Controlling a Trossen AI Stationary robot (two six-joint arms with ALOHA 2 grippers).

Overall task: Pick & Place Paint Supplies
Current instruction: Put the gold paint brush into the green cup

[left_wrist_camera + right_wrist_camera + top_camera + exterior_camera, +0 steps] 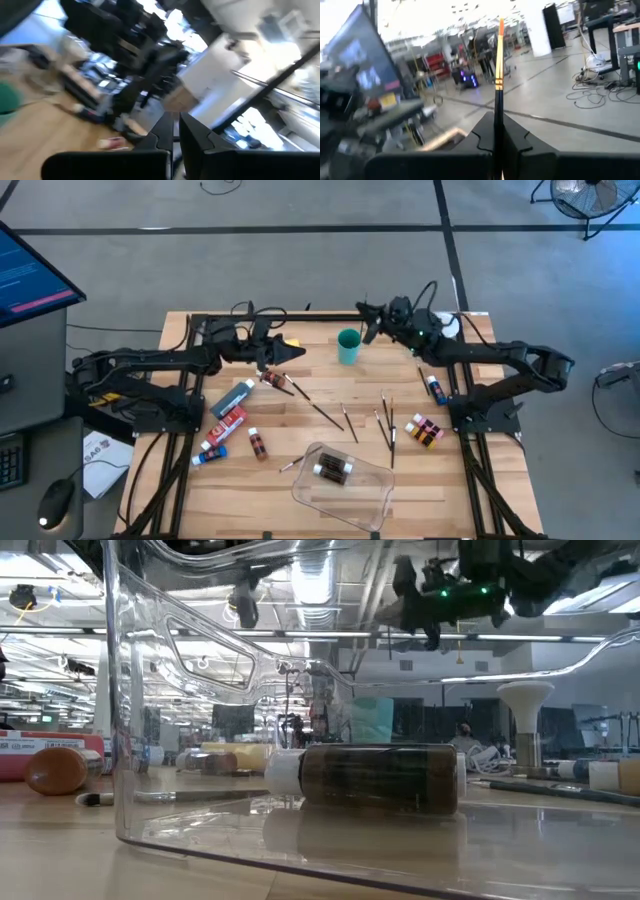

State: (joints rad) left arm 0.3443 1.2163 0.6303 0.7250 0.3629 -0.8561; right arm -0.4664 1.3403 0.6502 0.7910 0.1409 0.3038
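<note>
A grey concrete floor [320, 250] crossed by dark tape lines surrounds the wooden table [300, 425]. A monitor [30, 280] glowing blue stands on a desk at the left, with a mouse [55, 500] beside it. A fan [585, 195] sits at the far right corner. Long ceiling lights [330, 600] run overhead

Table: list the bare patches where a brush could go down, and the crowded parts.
Bare wood lies on the table between the teal cup and the loose brushes, and in the near left corner beside the clear tray. It is crowded around the tubes on the left and around the bottles on the right.
</note>
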